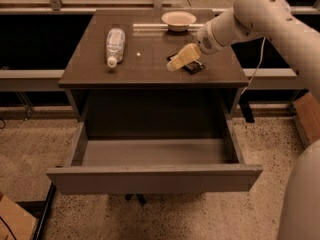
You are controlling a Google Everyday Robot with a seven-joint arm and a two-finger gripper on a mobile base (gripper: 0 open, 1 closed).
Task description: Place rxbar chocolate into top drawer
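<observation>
Atop the cabinet point(150, 70), the rxbar chocolate point(194, 68) lies partly behind the pincer point(174, 63)

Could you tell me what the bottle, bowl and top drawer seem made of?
The bottle looks like clear glossy plastic, see-through. The bowl is pale and smooth, perhaps ceramic or plastic. The top drawer is matte grey, possibly painted metal or laminate. The gripper is over the rxbar chocolate.

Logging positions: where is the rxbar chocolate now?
In the camera view, the rxbar chocolate lies right of centre on the cabinet top, in front of the bowl, with the gripper partly covering it.
</observation>
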